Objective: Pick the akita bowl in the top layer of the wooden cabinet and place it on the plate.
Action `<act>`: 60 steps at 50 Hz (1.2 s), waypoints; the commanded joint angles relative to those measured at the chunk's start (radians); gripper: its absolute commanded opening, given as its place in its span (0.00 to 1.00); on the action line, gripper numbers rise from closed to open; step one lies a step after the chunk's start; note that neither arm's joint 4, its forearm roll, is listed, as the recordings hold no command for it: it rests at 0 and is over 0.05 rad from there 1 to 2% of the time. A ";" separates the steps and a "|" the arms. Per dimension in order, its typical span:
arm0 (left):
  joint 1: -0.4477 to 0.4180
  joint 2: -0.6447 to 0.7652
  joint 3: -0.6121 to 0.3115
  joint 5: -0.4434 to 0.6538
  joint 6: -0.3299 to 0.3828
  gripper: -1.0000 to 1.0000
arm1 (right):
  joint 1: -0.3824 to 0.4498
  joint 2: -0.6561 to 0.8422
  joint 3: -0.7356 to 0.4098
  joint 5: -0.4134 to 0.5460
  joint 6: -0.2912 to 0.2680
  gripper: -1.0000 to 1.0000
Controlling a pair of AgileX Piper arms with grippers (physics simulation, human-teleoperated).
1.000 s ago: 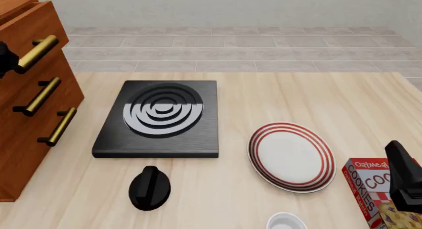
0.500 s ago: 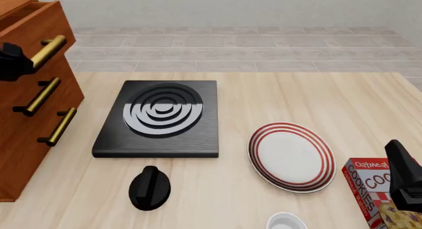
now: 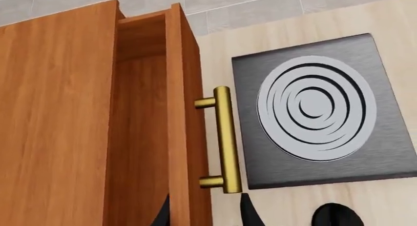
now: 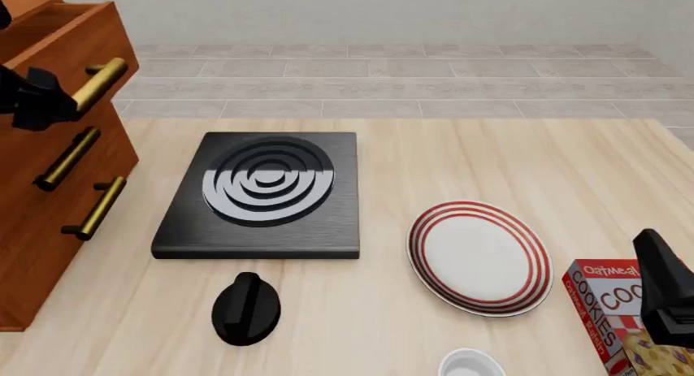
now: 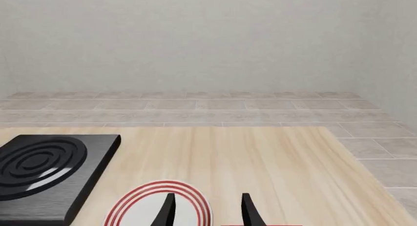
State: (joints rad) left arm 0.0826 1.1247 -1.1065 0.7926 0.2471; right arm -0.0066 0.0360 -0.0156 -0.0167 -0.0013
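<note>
The wooden cabinet (image 4: 44,197) stands at the table's left edge. Its top layer (image 4: 76,35) is pulled partly out, with the brass handle (image 4: 100,82) forward of the two lower ones. My left gripper (image 4: 41,100) is at the near end of that handle (image 3: 225,138). In the left wrist view the gripper (image 3: 205,214) has its fingers apart, one on each side of the drawer front and handle. The drawer's inside (image 3: 140,138) shows only wood; the akita bowl is hidden. The plate (image 4: 477,258) lies at the right. My right gripper (image 4: 664,299) hovers open beside it, and the plate (image 5: 140,206) is just ahead of its fingers.
A black square stove (image 4: 260,193) sits mid-table, and a black knob-shaped object (image 4: 246,309) lies in front of it. A cookie box (image 4: 607,311) lies under my right arm. A small white bowl (image 4: 472,365) peeks in at the front edge.
The top drawer has slid further out toward the right, and my left gripper has moved with its handle. The right arm has not moved.
</note>
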 commanded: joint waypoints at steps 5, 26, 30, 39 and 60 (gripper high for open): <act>-0.074 0.027 0.003 0.028 0.010 1.00 | -0.001 -0.007 -0.001 0.007 0.001 1.00; -0.136 0.029 -0.023 0.053 -0.005 1.00 | -0.002 -0.028 -0.002 0.027 0.001 1.00; -0.152 0.029 -0.037 0.063 -0.014 1.00 | -0.002 -0.029 -0.001 0.027 0.001 1.00; -0.171 0.034 -0.081 0.089 -0.009 1.00 | -0.002 -0.030 -0.002 0.028 -0.001 1.00; -0.218 0.048 -0.086 0.090 -0.019 1.00 | -0.002 -0.030 -0.003 0.027 -0.001 1.00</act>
State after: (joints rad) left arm -0.0959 1.1593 -1.1726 0.8826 0.2169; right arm -0.0082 0.0063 -0.0179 0.0101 -0.0025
